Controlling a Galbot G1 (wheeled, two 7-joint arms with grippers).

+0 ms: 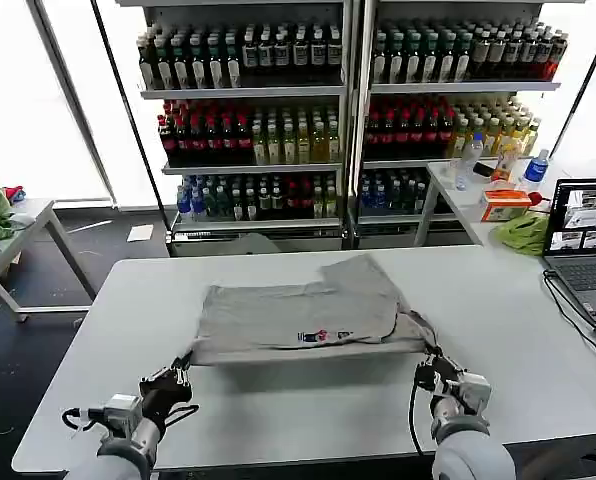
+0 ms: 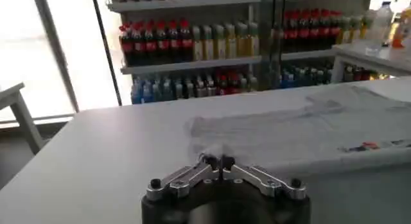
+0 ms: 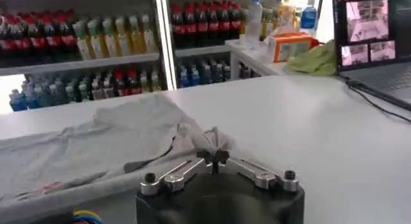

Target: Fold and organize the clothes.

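A light grey shirt (image 1: 298,310) lies partly folded in the middle of the white table (image 1: 278,410), its small coloured print (image 1: 325,336) near the front edge. My left gripper (image 1: 181,370) is shut on the shirt's front left corner. In the left wrist view a bunch of the cloth (image 2: 200,147) sits at the closed tips of the left gripper (image 2: 218,161). My right gripper (image 1: 426,366) is shut on the front right corner. In the right wrist view the shirt (image 3: 96,148) puckers up at the right gripper (image 3: 213,156).
A laptop (image 1: 588,240) with a cable (image 1: 576,318) stands at the table's right edge. Behind it on a side table lie a green cloth (image 1: 523,232) and an orange box (image 1: 505,203). Drink shelves (image 1: 348,120) line the back. Another table (image 1: 18,225) stands at the left.
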